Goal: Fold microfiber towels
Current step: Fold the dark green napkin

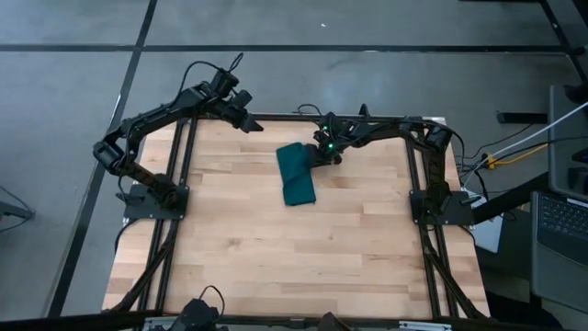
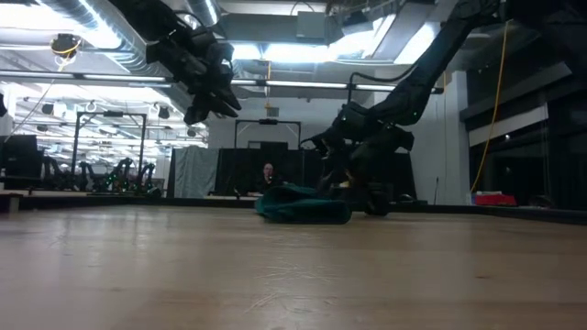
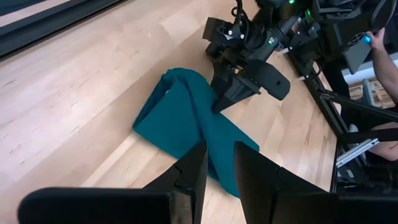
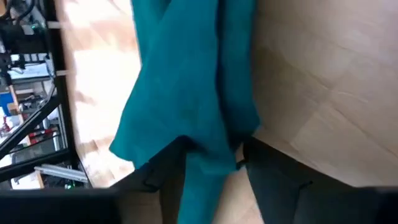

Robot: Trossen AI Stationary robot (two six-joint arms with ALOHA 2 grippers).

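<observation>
A pale wooden table top (image 1: 276,248) in a black frame stands on a grey tiled floor (image 1: 367,23), with an open laptop (image 1: 559,230) at the right edge, while the low view shows bright ceiling lights (image 2: 303,50), ducts and a seated person (image 2: 268,174) far behind.

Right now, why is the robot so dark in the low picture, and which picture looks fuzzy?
In the low view, bright ceiling lights behind turn both arms into silhouettes and the towel looks dim; the right wrist view is fuzzy, the towel too close to the right hand; the high view is evenly lit.
</observation>
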